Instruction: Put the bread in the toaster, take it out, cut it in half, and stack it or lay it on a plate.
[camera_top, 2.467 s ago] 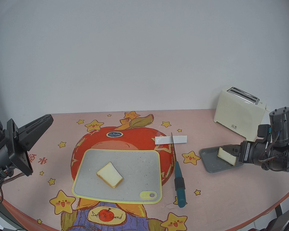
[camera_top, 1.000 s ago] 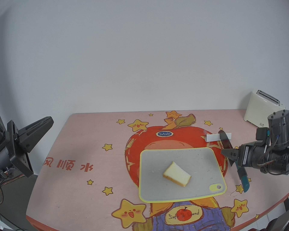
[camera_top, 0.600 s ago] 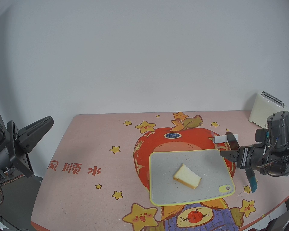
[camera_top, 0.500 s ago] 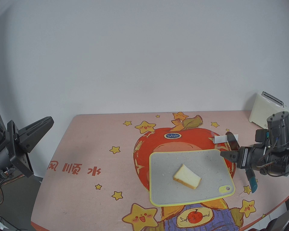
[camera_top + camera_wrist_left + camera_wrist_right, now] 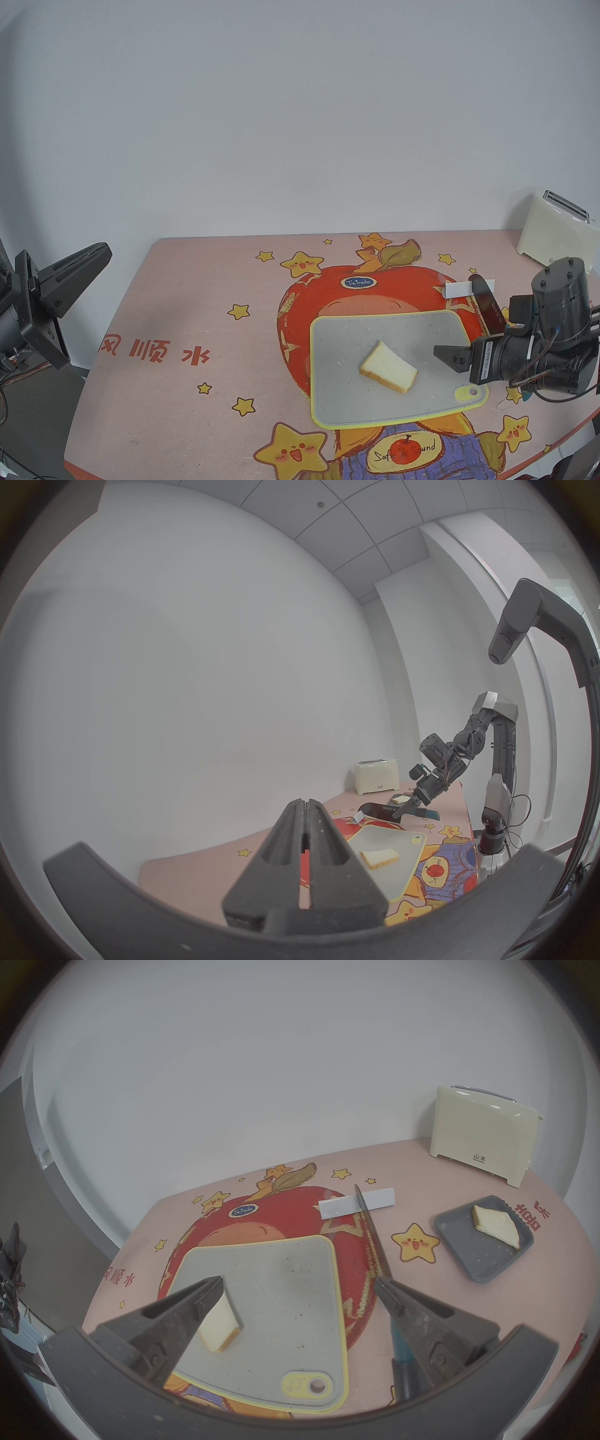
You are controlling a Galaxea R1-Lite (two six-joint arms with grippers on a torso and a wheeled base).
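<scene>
One half slice of bread (image 5: 387, 367) lies on the grey, yellow-rimmed cutting board (image 5: 356, 337). My right gripper (image 5: 451, 358) hovers open over the board's right edge, a short way right of that half and empty. In the right wrist view its fingers (image 5: 187, 1310) stand wide apart, with the half slice (image 5: 219, 1324) beside one fingertip. The other half slice (image 5: 495, 1224) lies on the grey plate (image 5: 465, 1254). The knife (image 5: 375, 1235) lies right of the board. The cream toaster (image 5: 556, 231) stands at the back right. My left gripper (image 5: 306, 805) is shut, off the table's left side.
A white strip (image 5: 357, 1202) lies under the knife blade behind the board. The knife's teal handle (image 5: 403, 1360) sits near the table's front edge. The left part of the table (image 5: 187, 312) carries only the printed mat.
The camera swung left early on. My right gripper has let the half slice go on the plate, and has moved left and forward over the board's right edge. The left arm has swung left with the camera.
</scene>
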